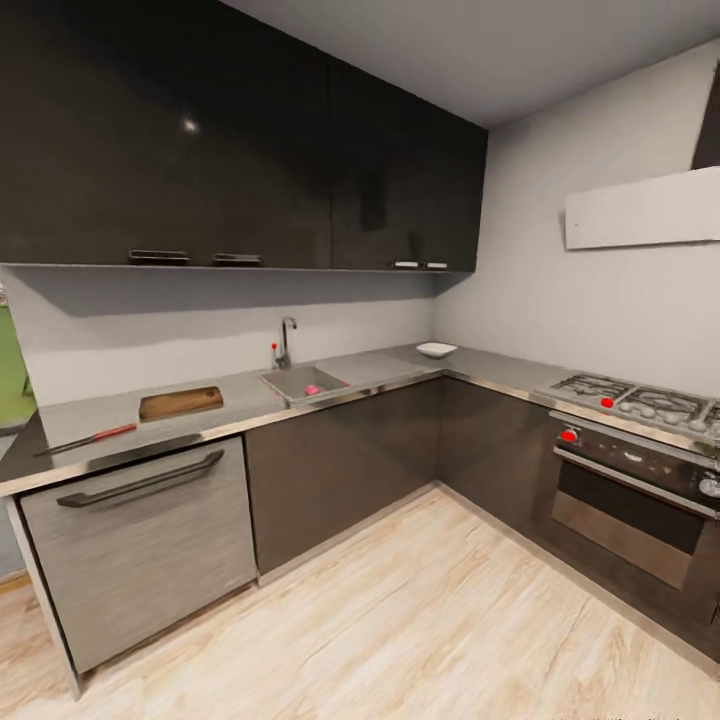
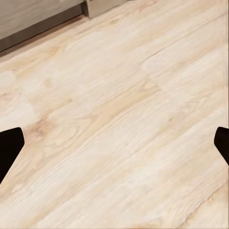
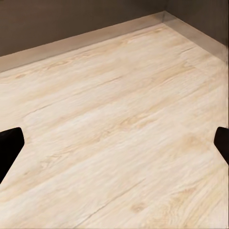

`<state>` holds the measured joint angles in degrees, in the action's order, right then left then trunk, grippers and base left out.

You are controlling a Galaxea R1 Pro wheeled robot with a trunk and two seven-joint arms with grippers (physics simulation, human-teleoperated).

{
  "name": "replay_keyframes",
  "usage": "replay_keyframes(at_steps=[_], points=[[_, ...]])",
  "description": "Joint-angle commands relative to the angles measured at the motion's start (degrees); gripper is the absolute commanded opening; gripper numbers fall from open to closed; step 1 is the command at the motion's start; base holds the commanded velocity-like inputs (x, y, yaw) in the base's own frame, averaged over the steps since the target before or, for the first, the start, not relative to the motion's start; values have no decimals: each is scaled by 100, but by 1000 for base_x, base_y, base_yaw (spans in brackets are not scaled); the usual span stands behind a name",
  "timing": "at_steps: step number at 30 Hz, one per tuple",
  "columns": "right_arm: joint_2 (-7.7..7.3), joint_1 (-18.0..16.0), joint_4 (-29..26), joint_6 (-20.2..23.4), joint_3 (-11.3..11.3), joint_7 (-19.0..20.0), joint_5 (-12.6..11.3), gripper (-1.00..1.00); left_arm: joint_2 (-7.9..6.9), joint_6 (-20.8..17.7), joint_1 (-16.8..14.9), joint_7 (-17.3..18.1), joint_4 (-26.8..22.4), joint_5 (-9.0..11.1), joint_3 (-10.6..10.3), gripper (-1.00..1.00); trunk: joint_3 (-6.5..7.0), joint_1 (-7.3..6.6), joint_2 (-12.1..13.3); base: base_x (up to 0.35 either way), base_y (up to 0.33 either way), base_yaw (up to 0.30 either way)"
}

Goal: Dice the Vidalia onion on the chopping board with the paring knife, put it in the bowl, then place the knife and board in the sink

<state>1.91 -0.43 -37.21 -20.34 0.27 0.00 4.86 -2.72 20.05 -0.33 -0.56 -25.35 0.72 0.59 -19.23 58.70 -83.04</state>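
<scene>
Across the kitchen's L-shaped bench (image 1: 230, 400), everything for the job is laid out along the grey glossy top. Over at the left end lies the paring knife (image 1: 92, 437), a slim thing with a red-orange handle and dark blade, near the front edge above a grey drawer front with a long dark handle. Just behind it and to the right sits the chopping board (image 1: 180, 403), a brown wooden rectangle with rounded corners, flat on the bench. Further right is the sink (image 1: 290, 385), a grey rectangular basin with a chrome tap (image 1: 286, 341) and a red knob at its back, and there's a small pinkish round thing down in the basin, the onion (image 1: 313, 390), too small to make out in detail. Way off in the corner rests the bowl (image 1: 436, 349), white and shallow, well apart from the board. Both wrist views look down on pale wood floor (image 2: 119, 133): the left hand (image 2: 114, 145) is spread wide, dark fingertips at either edge, nothing between them, and the right hand (image 3: 114, 145) is released just the same.
</scene>
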Motion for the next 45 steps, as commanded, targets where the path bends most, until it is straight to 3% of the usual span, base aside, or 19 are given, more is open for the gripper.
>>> replay_keyframes(at_steps=[1, 10, 23, 45], points=[[2, -3, 4, -14, -10, 0, 50, 100, 0, 17, -2, -6, -1, 7, 2, 100, -2, 2, -4, 225, -125, -266], [2, -7, 6, -11, -10, 0, 49, 100, 0, 17, -2, -6, -4, 7, 2, 100, 27, 2, -4, 252, -189, -264], [2, -4, 5, -5, -10, -6, 49, 100, -5, 17, -2, -6, -5, 7, 2, 100, -53, 2, -4, 262, -202, -212], [2, -4, 8, -5, -10, -18, 50, 100, -17, 17, -2, -6, -5, 7, 2, 100, -211, 2, -4, 315, -14, -183]])
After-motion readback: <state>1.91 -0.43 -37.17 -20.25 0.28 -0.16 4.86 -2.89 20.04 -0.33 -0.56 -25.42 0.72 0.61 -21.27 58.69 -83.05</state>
